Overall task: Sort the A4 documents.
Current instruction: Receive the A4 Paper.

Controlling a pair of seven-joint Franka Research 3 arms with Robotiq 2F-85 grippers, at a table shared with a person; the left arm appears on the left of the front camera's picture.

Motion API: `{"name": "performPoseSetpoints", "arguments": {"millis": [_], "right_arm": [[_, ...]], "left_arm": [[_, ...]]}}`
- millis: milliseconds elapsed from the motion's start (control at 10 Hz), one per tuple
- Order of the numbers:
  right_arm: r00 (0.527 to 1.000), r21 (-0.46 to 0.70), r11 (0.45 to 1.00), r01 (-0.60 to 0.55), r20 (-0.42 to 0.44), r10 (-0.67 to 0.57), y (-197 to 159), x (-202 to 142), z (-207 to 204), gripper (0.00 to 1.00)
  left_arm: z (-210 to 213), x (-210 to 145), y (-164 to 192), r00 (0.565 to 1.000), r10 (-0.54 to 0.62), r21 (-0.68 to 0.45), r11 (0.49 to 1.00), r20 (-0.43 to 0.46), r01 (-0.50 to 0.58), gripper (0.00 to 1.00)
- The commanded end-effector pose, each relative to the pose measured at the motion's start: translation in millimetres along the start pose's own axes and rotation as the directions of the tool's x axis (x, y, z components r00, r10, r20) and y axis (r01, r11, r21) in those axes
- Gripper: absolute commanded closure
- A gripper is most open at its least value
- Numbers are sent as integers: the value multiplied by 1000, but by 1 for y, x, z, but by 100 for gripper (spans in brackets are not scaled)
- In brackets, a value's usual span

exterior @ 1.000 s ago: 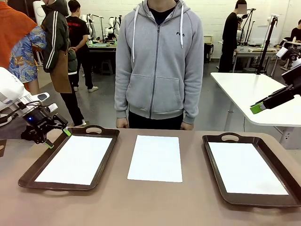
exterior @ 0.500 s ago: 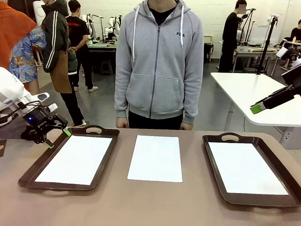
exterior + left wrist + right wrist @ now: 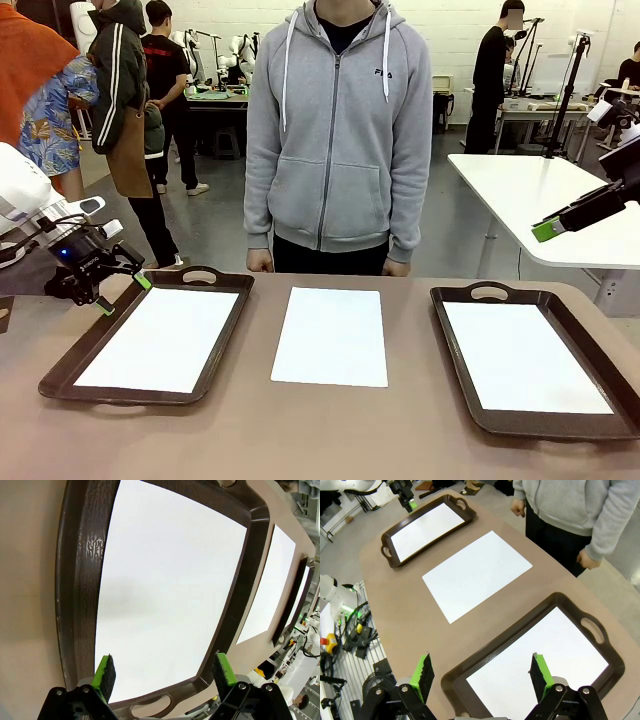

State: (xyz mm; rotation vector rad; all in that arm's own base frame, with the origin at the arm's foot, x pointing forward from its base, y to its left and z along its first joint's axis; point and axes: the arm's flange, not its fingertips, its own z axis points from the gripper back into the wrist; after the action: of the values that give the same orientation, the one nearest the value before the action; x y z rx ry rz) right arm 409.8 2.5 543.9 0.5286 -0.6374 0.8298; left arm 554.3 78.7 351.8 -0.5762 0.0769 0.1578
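Across our brown table [image 3: 300, 440], the middle sheet [image 3: 331, 335] lies bare at the centre, a second sheet [image 3: 160, 338] lies in the 9 o'clock tray [image 3: 60, 375] and a third sheet [image 3: 525, 355] in the 3 o'clock tray [image 3: 453, 350]. Our left gripper [image 3: 124, 295] hangs spread and empty by the 9 o'clock tray's far corner, and our right gripper [image 3: 482, 675] hangs spread and empty high over the other. We judge the paper light, limp and slick, so we would slide the middle sheet past the table's 6 o'clock rim and pinch its short edge.

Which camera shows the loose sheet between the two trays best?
Right wrist view: the loose sheet lies whole, seen from above. The front view shows it whole but flatter; the left wrist view, a foreshortened strip.
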Motion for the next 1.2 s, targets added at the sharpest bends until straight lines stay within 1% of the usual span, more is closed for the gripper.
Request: {"name": "performPoseSetpoints", "arguments": {"millis": [0,100,200,300,400,500,600,700,800,900,1000,1100], "right_arm": [[1000,7,1000,-2,3,2,0,0,-1,0],[1000,7,1000,-2,3,2,0,0,-1,0],[1000,7,1000,-2,3,2,0,0,-1,0],[1000,7,1000,-2,3,2,0,0,-1,0],[1000,7,1000,-2,3,2,0,0,-1,0],[1000,7,1000,-2,3,2,0,0,-1,0],[1000,7,1000,-2,3,2,0,0,-1,0],[1000,7,1000,-2,3,2,0,0,-1,0],[1000,7,1000,-2,3,2,0,0,-1,0],[1000,7,1000,-2,3,2,0,0,-1,0],[1000,7,1000,-2,3,2,0,0,-1,0],[1000,7,1000,-2,3,2,0,0,-1,0]], "left_arm": [[6,-4,-5,997,-9,70,998,80,3,0],[15,-17,-20,984,-85,106,992,155,69,0],[23,-35,-40,964,-178,156,976,199,148,0],[31,-49,-53,941,-247,203,958,230,202,0],[40,-67,-65,909,-326,250,932,259,263,0],[48,-86,-74,876,-388,269,910,286,316,0],[59,-111,-82,829,-453,304,881,327,362,0],[71,-139,-89,766,-537,319,839,353,441,0],[84,-174,-98,668,-647,355,761,367,542,0],[95,-196,-101,597,-697,384,717,397,581,0],[104,-216,-104,509,-749,395,659,425,640,0],[108,-228,-107,470,-774,386,624,425,680,0]]}}
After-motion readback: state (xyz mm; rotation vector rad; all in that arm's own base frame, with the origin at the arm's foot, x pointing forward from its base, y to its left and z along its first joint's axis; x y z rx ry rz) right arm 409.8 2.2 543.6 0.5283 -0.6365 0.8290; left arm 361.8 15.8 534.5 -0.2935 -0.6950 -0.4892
